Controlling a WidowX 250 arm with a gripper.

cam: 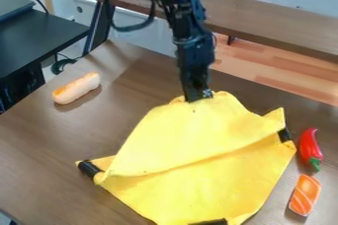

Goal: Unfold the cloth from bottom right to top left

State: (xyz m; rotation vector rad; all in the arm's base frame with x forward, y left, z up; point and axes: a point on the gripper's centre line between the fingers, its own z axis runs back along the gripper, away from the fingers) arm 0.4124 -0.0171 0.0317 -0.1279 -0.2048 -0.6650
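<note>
Brown surface [39, 145], biggest item, runs across most of the view, far edge sloping down toward the right. Yellow cloth [191, 184], center to bottom, lying on the surface. Not flat: a crease/fold line crosses it, rising from lower left to upper right, with an upper panel above the line and a lower panel below it. Top edge bumpy, with a raised bit on each side of the hand; pointed corner at upper right. Black arm [191, 36] comes in from the top edge, pointing down. Hand [196, 96] at the upper edge of the cloth, tip against it; cannot tell if clamped on the cloth.

Brown bench [277, 17] behind, upper right, wood-look floor [251, 66] under it. Black desk [39, 34] at upper left.

Smaller stuff: tan, sausage-shaped toy with orange along its upper long side, upper left part of the surface, well apart from the cloth, lying at a slant. Red pepper [308, 145], green stem end down, just beside the cloth's right side. Orange block with white stripes [305, 195], below the pepper, tilted. Black pieces at the cloth's edges: left [88, 168], right [284, 135], bottom [210, 222].
</note>
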